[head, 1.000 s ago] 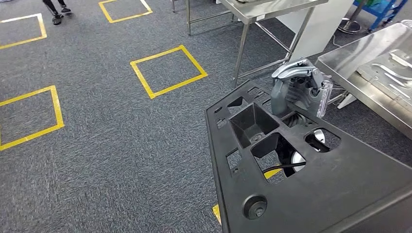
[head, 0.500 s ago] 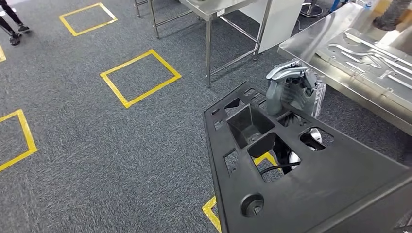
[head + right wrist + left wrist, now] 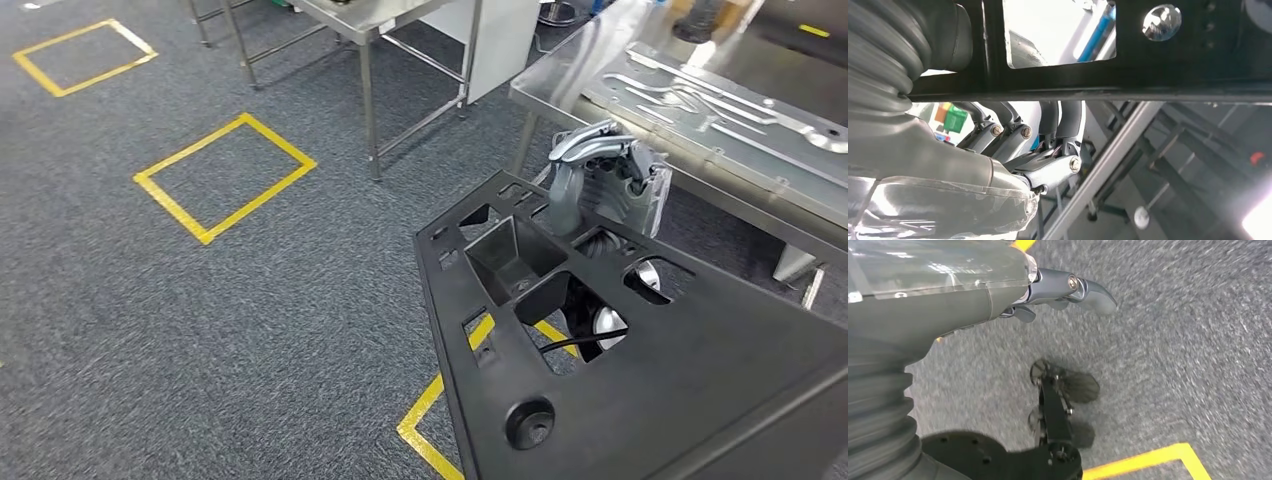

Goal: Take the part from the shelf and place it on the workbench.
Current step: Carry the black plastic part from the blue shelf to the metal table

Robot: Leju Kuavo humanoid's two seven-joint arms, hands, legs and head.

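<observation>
The part [image 3: 640, 370] is a large black plastic panel with several cut-outs and a deep square pocket, held out flat in front of me. My right hand [image 3: 603, 183] grips its far edge. Up close, the right hand [image 3: 1013, 150] has its fingers [image 3: 1060, 117] hooked over the panel's black rim [image 3: 1128, 95]. The steel workbench [image 3: 565, 70] stands just beyond the part at the upper right, carrying a flat stamped metal sheet [image 3: 720, 100]. My left hand [image 3: 1048, 290] hangs above the grey carpet with nothing in it, its thumb pointing outward.
A second steel table [image 3: 370, 20] on thin legs stands at the back, with a white panel [image 3: 500, 40] beside it. Yellow tape squares [image 3: 225, 175] mark the carpet on the left, and yellow tape [image 3: 435, 405] runs under the part.
The camera has turned: the floor marks and tables have slid left, and the workbench has come closer and further into view. My right hand's hold on the part looks the same.
</observation>
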